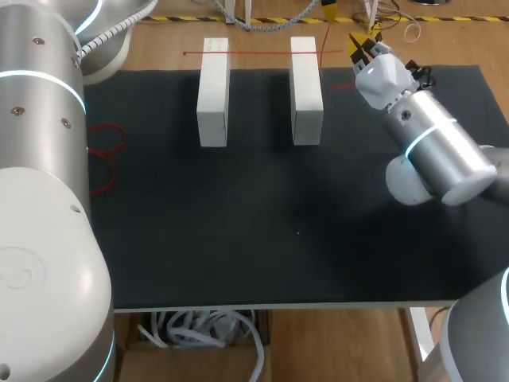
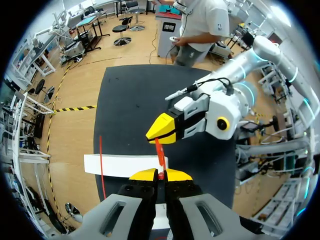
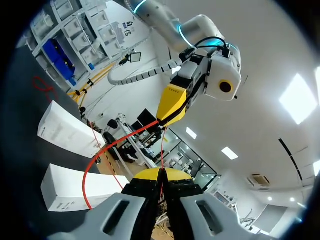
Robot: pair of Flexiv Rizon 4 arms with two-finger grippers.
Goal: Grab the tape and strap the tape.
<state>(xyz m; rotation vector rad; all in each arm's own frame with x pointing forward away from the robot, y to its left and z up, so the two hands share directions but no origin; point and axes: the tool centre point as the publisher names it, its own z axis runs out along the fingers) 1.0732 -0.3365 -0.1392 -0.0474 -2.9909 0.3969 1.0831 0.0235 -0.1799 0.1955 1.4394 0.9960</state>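
Observation:
A thin red tape [image 1: 254,53] lies stretched across the tops of two white blocks [image 1: 213,91] [image 1: 306,89] at the back of the black mat [image 1: 238,231]. My right gripper [image 1: 358,49] is just right of the blocks, shut on the tape's end. In the left wrist view my left gripper [image 2: 160,175] is shut on the red tape [image 2: 159,152], and the right gripper [image 2: 161,132] pinches the same strip just ahead of it. In the right wrist view the right gripper [image 3: 161,174] holds the tape [image 3: 112,146], which loops up to the left gripper [image 3: 167,112].
More red tape loops [image 1: 103,151] lie at the mat's left edge, beside my left arm [image 1: 40,199]. The blocks stand side by side with a gap between them. Bare mat stretches from the blocks to the table's front edge.

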